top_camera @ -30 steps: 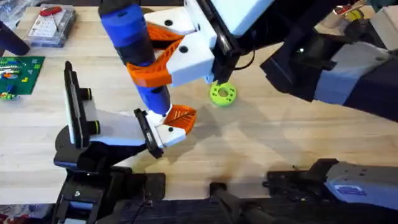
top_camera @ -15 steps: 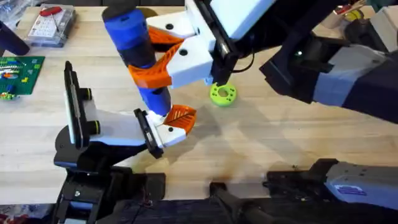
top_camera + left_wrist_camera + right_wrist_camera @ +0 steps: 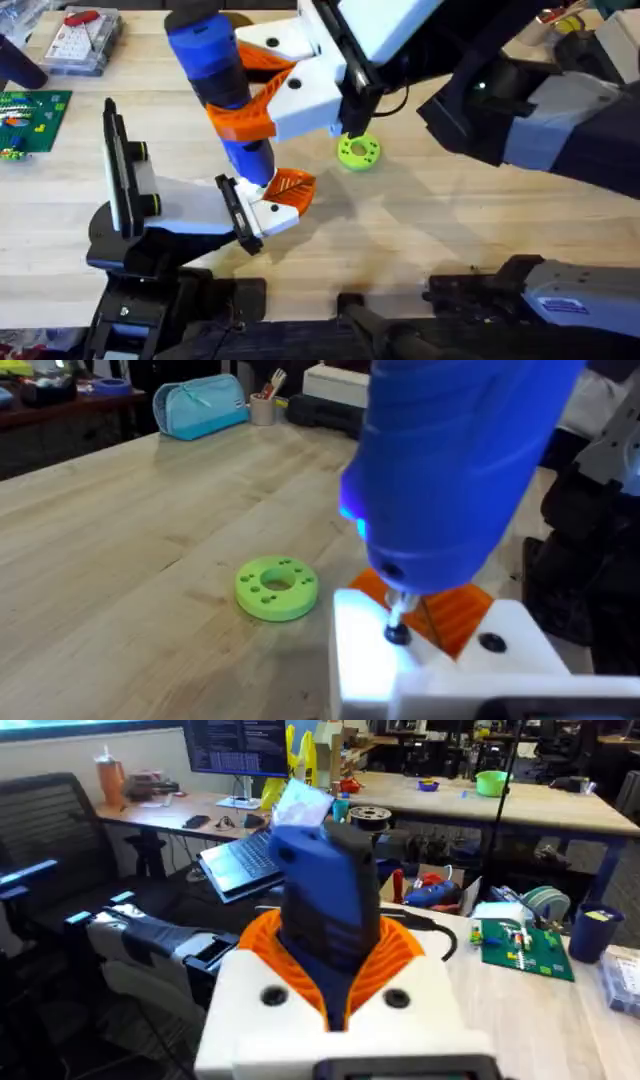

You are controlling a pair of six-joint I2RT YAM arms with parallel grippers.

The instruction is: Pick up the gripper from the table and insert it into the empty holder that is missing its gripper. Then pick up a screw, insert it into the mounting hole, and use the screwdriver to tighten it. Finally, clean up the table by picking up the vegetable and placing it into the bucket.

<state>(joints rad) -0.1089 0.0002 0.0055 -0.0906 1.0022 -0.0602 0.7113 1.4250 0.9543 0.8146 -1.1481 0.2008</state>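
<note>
Blue screwdriver [image 3: 222,85] sits clamped between my right gripper's [image 3: 262,100] jaws, its bit down on the screw [image 3: 397,632] in the white mount [image 3: 272,212]; tightening is under way, I judge, so next I keep it square

The overhead camera looks down and forward across the wooden table [image 3: 450,230] from above the arm bases, with the right arm looming large close beneath it. The left wrist camera sits low and very near the blue screwdriver [image 3: 450,470], facing across the tabletop toward the room's far desks. The right wrist camera looks along the screwdriver's body from close behind, out toward chairs and benches. All three share the screwdriver; the lime-green disc [image 3: 358,151] appears overhead and, probably the same one, in the left wrist view.
</note>
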